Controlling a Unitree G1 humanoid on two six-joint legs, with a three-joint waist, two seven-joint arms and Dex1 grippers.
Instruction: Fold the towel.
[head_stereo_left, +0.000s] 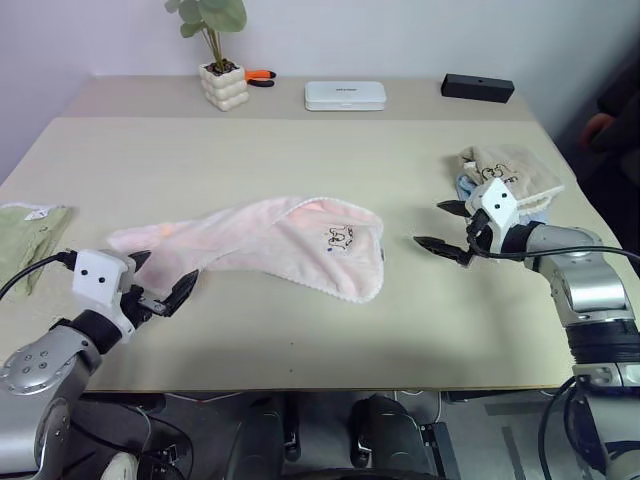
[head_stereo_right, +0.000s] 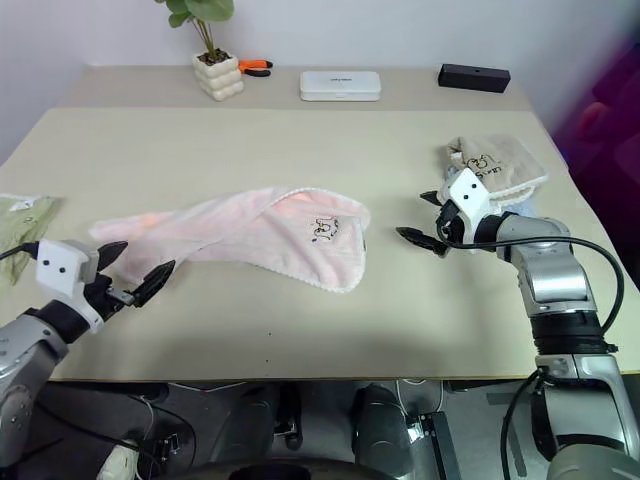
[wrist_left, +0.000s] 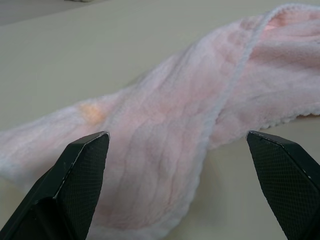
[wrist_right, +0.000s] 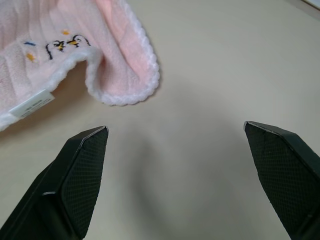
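Green towel: a folded green towel lies at the table's far left edge, well apart from the pink one.
Left gripper: the left gripper is spread wide and holds nothing; in the left wrist view its two black fingers stand far apart with the cloth lying between and beyond them, untouched.
Left arm pose: the forearm comes in low over the table's near left corner, the claw roughly level and aimed at the towel's narrow left end, just beside it.
Towel: the towel lies loosely on the table near the middle, a long crumpled band running left to right, thin at the left and broader at the right, where one edge is turned over. The small dark cartoon print sits near the right end, and white edging runs along the border; a small white label shows under the turned edge in the right wrist view.
Right gripper: the right gripper is released, jaws wide, empty; its fingers frame bare tabletop, with the towel's right corner near but apart.
Right arm pose: the arm reaches in from the right side, the claw tilted slightly down and turned toward the towel's right end.
Folded towels: a beige towel rests on a blue one just behind the right wrist.
Back edge: a potted plant, an orange-handled tool, a white box and a black box.
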